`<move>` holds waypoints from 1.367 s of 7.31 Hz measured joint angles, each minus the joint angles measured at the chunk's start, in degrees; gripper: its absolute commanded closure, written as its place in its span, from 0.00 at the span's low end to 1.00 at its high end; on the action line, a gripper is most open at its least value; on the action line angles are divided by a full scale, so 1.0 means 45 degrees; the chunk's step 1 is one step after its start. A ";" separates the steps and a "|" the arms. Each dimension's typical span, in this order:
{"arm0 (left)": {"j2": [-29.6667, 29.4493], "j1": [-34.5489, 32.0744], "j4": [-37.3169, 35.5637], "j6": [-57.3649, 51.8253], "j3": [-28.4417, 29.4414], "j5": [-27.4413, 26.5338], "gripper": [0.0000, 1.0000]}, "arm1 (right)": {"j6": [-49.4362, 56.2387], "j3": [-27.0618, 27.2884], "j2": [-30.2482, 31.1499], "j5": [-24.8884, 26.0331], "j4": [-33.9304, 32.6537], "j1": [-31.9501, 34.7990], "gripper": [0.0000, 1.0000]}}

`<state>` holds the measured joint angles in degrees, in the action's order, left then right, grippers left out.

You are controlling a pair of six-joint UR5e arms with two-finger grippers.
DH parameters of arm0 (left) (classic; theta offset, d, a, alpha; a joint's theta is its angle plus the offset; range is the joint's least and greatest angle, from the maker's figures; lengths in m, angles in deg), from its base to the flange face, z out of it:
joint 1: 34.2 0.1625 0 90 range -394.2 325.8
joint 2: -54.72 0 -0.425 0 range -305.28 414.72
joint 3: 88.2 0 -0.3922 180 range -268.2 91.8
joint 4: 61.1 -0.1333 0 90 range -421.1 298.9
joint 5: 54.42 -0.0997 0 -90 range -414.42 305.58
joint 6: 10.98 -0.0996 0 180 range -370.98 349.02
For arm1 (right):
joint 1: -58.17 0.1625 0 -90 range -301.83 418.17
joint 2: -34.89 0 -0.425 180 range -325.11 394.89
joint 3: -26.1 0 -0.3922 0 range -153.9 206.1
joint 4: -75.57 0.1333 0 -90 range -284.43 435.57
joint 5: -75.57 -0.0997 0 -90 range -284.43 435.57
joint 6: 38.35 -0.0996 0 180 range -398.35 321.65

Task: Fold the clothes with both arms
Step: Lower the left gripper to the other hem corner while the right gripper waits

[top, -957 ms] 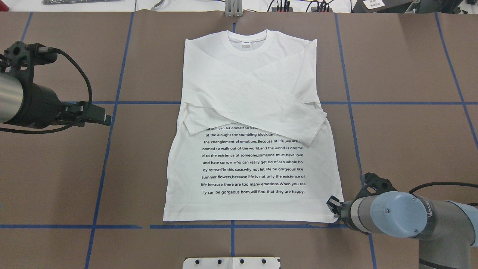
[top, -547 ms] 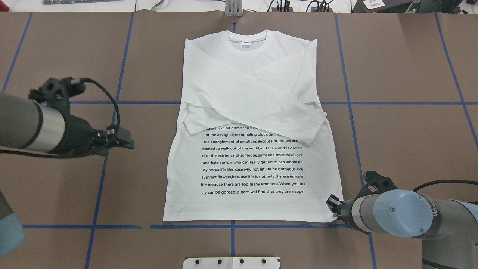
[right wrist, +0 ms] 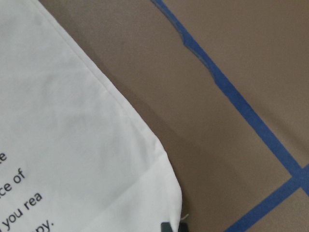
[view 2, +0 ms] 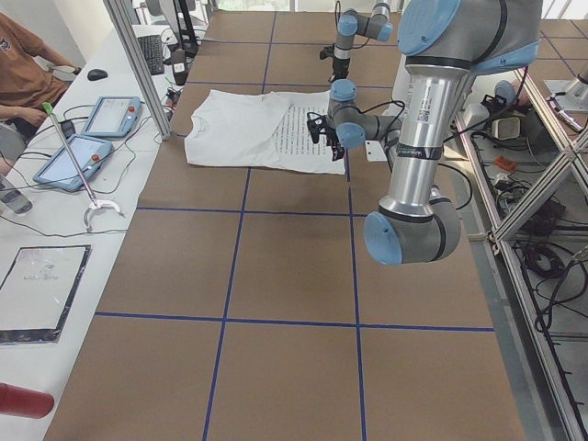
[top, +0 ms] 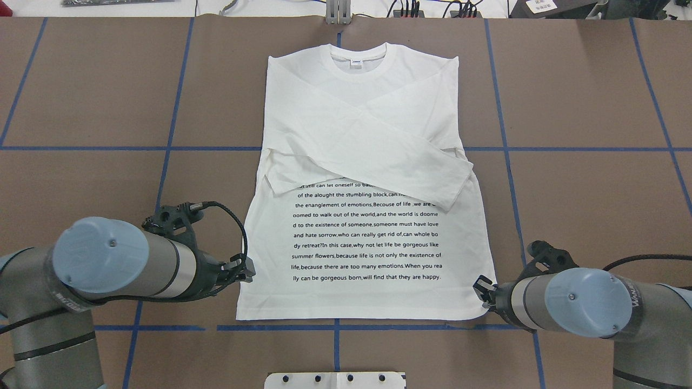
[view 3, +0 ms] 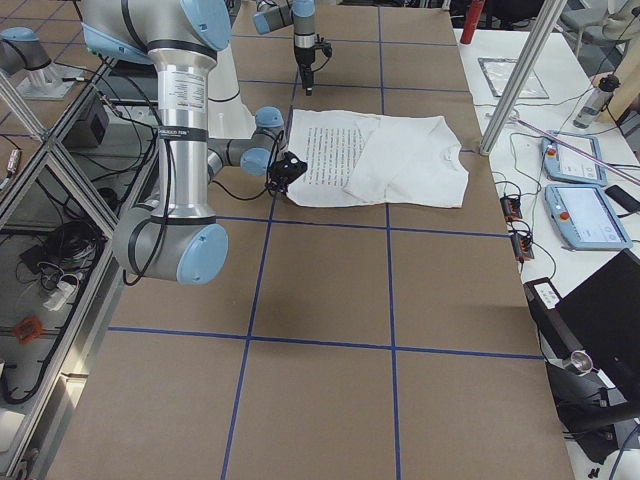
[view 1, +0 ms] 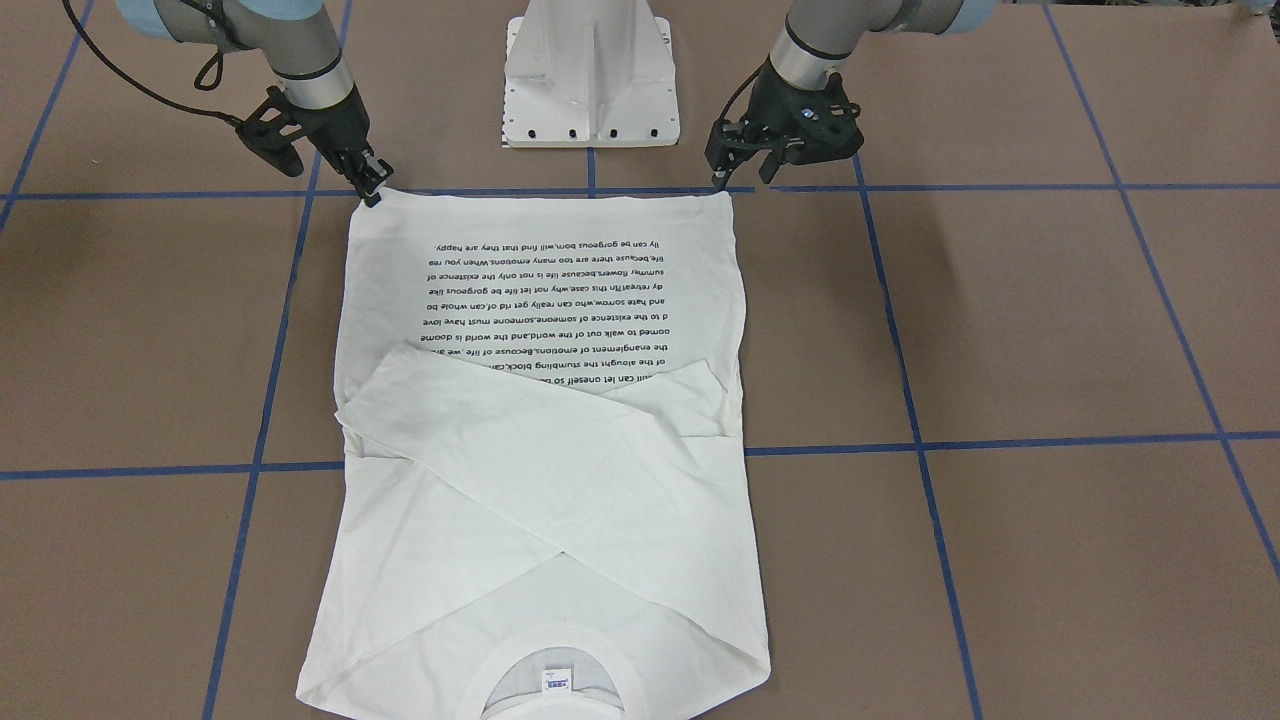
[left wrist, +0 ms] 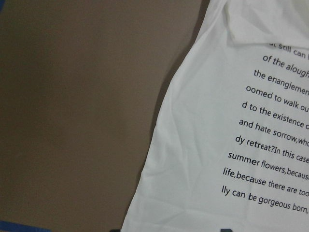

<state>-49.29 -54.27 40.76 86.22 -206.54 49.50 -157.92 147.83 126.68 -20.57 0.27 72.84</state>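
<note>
"they are happy." on white shirt (top: 367,237)

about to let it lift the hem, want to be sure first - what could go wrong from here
1. The right gripper seems to pinch only the very tip of the shirt hem corner, so the cloth may slip out on lifting.
2. The left gripper is open and hovers near the other corner, not on it. Closing there could miss and skew the fold.
3. The crossed sleeves lie loose on top and could slide.
</note>
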 measured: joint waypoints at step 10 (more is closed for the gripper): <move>-0.0835 0.1488 -0.1060 0.1641 0.1492 -0.0247 0.43 | 0.0068 0.0018 0.0022 -0.0001 -0.0006 0.0047 1.00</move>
<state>-53.04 -47.58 35.99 93.60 -199.82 48.39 -157.61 147.91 126.78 -20.58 0.24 73.05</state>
